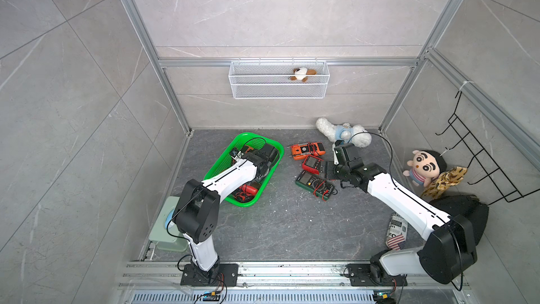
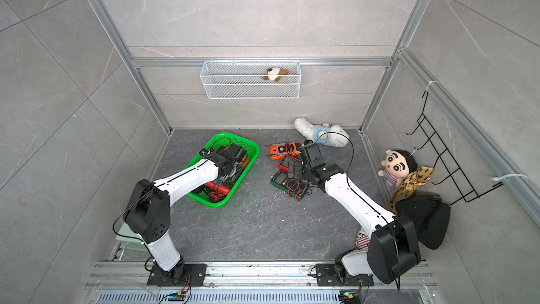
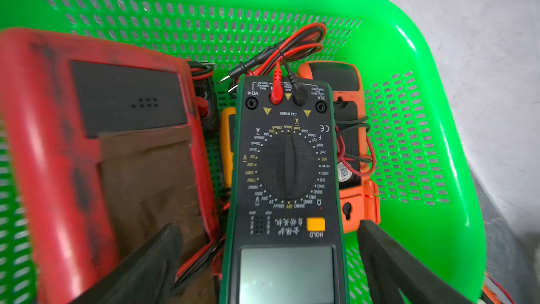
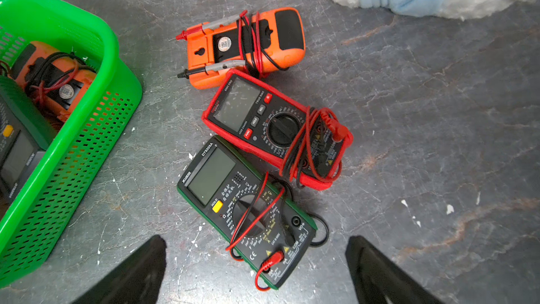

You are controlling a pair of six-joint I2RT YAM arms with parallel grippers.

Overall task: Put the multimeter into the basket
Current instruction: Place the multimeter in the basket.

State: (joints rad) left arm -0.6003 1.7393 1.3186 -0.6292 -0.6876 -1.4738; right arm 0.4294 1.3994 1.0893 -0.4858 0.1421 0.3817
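Grey stone floor (image 4: 409, 112). My left pincer (image 3: 267, 226) is hovering wide open inside the basket (image 3: 423, 62), straddling a green multimeter (image 3: 287, 165) that is lying in it beside a red meter (image 3: 58, 141). My right pincer (image 4: 255, 238) is gaping wide above a floor meter (image 4: 248, 214), near the basket.

- Lit brightly and evenly from overhead; left only soft, faint shadows on the grey floor (image 1: 292, 229).
- Threw glare off the green basket (image 3: 423, 62) rim in the left wrist view.
- Smeared the close red multimeter (image 3: 52, 147) there.
- Stretched both wrist views toward their edges.
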